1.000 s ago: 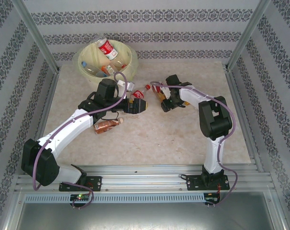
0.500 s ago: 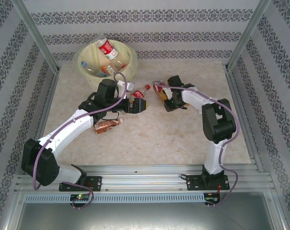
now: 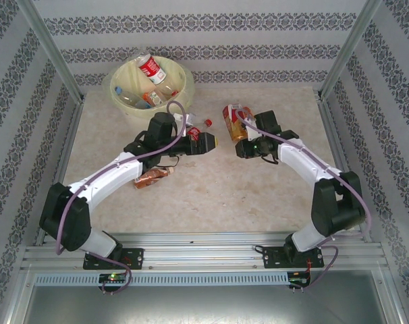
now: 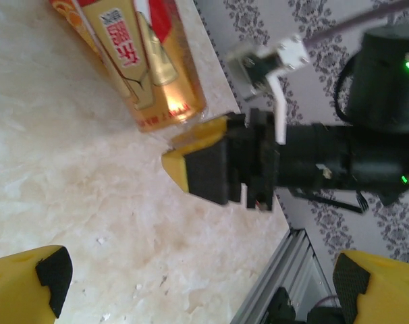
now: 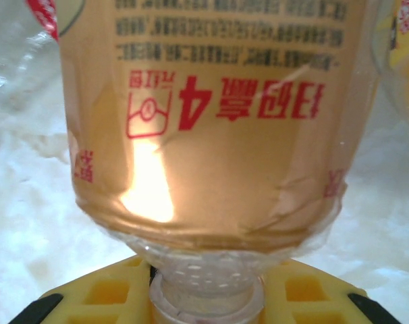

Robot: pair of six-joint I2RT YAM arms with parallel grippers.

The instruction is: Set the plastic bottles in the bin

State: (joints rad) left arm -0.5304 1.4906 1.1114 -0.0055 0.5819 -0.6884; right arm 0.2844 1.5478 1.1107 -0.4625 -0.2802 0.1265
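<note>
My right gripper [image 3: 242,137] is shut on the neck of a plastic bottle [image 3: 233,119] with an orange and red label. From the right wrist this bottle [image 5: 211,121] rises over my right gripper [image 5: 206,300], whose yellow fingers clamp the clear neck. My left gripper [image 3: 212,142] stands open just left of it, nothing between its pads [image 4: 46,273]. The left wrist view has the same bottle [image 4: 147,64] above the marbled table. A brown bottle [image 3: 151,177] lies beside the left arm. A red-capped bottle [image 3: 206,123] lies partly under the left wrist. The cream bin [image 3: 121,73] at back left holds several bottles.
Patterned walls and metal posts [image 3: 52,50] close in the table on three sides. An aluminium rail [image 3: 204,246] runs along the near edge by the arm bases. The two grippers are close together at the table's middle.
My right gripper has shut on the orange-labelled bottle's neck and lifted it. The left gripper has swung right toward the middle, still open.
</note>
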